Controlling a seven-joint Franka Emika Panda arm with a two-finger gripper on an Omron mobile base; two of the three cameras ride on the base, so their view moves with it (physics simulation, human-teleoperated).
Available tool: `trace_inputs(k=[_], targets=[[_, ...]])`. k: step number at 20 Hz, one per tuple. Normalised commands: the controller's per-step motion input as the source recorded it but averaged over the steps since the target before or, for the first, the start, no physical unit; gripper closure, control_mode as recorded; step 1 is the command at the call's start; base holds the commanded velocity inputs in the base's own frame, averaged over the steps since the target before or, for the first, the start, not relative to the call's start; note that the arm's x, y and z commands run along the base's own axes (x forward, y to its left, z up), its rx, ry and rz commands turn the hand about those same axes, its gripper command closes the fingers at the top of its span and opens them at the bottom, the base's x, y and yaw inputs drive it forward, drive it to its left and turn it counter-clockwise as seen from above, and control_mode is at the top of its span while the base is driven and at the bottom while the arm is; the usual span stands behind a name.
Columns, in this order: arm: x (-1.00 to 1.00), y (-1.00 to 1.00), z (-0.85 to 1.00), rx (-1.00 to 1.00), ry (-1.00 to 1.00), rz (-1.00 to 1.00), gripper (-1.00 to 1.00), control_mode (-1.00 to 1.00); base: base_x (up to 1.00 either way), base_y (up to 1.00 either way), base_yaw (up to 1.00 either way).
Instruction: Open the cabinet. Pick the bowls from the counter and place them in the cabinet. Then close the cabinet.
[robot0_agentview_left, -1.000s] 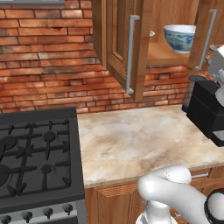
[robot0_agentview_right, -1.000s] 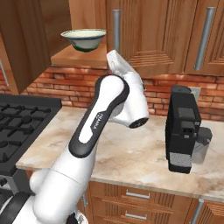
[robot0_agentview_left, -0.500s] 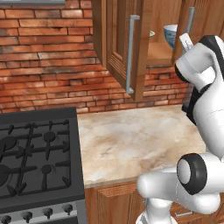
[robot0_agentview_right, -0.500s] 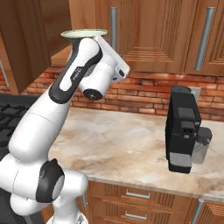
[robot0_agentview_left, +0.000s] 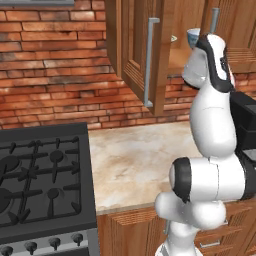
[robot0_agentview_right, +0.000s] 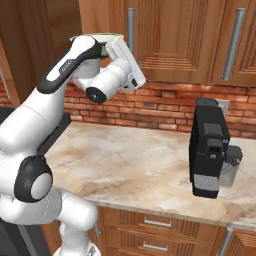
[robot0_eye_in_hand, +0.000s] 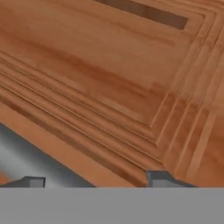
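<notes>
In the left base view I see the cabinet (robot0_agentview_left: 150, 55) up on the brick wall (robot0_agentview_left: 55, 65). It is brown wood. Its left door (robot0_agentview_left: 137, 50) stands open and swings out toward me. The door has a long grey bar handle (robot0_agentview_left: 149, 62) that runs straight up and down. Inside, on the shelf, I can spot a bit of the light blue bowl (robot0_agentview_left: 193, 36) and a thin edge of the pale bowl (robot0_agentview_left: 173, 38). My white arm (robot0_agentview_left: 212, 115) hides most of the light blue one. The beige counter (robot0_agentview_left: 135, 160) lies under the cabinet, beside the black stove (robot0_agentview_left: 42, 175). A black machine is cut off at the right edge.

In the right base view the arm bends up high to the cabinet. The rim of the pale green bowl (robot0_agentview_right: 102, 36) peeks out above the arm, on the shelf. The hand covers the rest. The closed door (robot0_agentview_right: 170, 37) has its grey bar standing upright. The black coffee machine (robot0_agentview_right: 210, 147) stands on the counter (robot0_agentview_right: 130, 160), well apart from the arm.

In the hand view I look right at a wooden door panel (robot0_eye_in_hand: 122, 78) with stepped grooves. It looks tilted because the hand is turned. A grey bar (robot0_eye_in_hand: 26, 157) crosses the lower left corner. The gripper (robot0_eye_in_hand: 94, 180) shows just two small dark tips, set apart with nothing between them, so it is open.
</notes>
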Motion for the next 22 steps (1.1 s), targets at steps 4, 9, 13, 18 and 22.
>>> trace_inputs(k=[4,9,13,18,22], targets=[[-0.23,-0.9,0.58,0.42,0.08,0.12,-1.0,-1.0,0.0,0.0,0.0],[-0.65,-0.62,0.9,0.3,-0.05,0.2,-1.0,-1.0,0.0,0.0,0.0],[-0.93,-0.52,0.65,0.28,-0.13,0.2,-1.0,-1.0,0.0,0.0,0.0],[-1.0,-0.25,0.26,0.22,-0.18,0.15,-1.0,-1.0,0.0,0.0,0.0],[-1.0,0.48,-0.1,0.02,-0.06,0.07,-1.0,-1.0,0.0,0.0,0.0]])
